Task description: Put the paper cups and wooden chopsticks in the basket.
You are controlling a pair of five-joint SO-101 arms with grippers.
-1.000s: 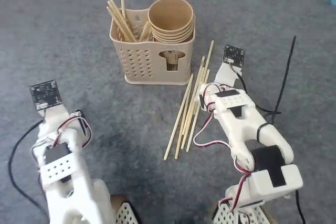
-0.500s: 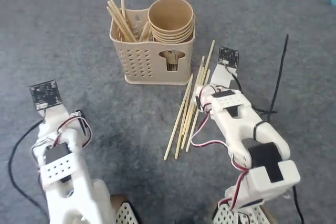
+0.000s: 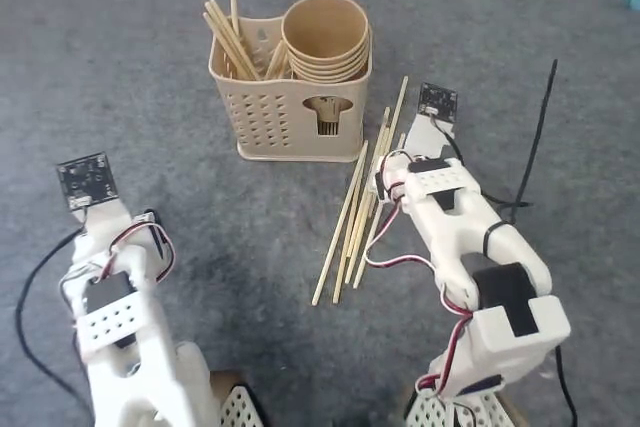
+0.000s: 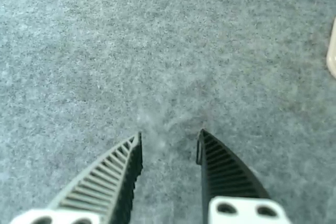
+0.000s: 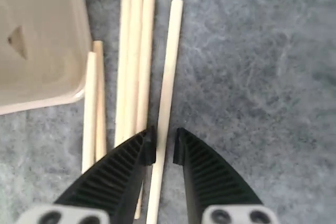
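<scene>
Basket point(image 3: 290, 97) stands upper centre of the high view, on the grey table point(image 3: 150, 97). Cups point(image 3: 325, 32) are nested in a stack in its right compartment. A bundle of chopsticks point(image 3: 232, 37) stands tilted in the left compartment.

Loose chopsticks point(image 3: 355, 217) lie in a rough sheaf on the table, just right of the basket, running from its lower right corner down toward frame centre.

Right claw point(image 5: 164, 142) is low over that sheaf, near the basket's corner. Jaws narrow, one on each side of the outermost chopstick point(image 5: 167, 77), which lies flat on the table.

Left claw point(image 4: 169, 136) is at lower left of the high view, well apart from the basket. Jaws moderately wide, holding nothing, bare table beneath.
</scene>
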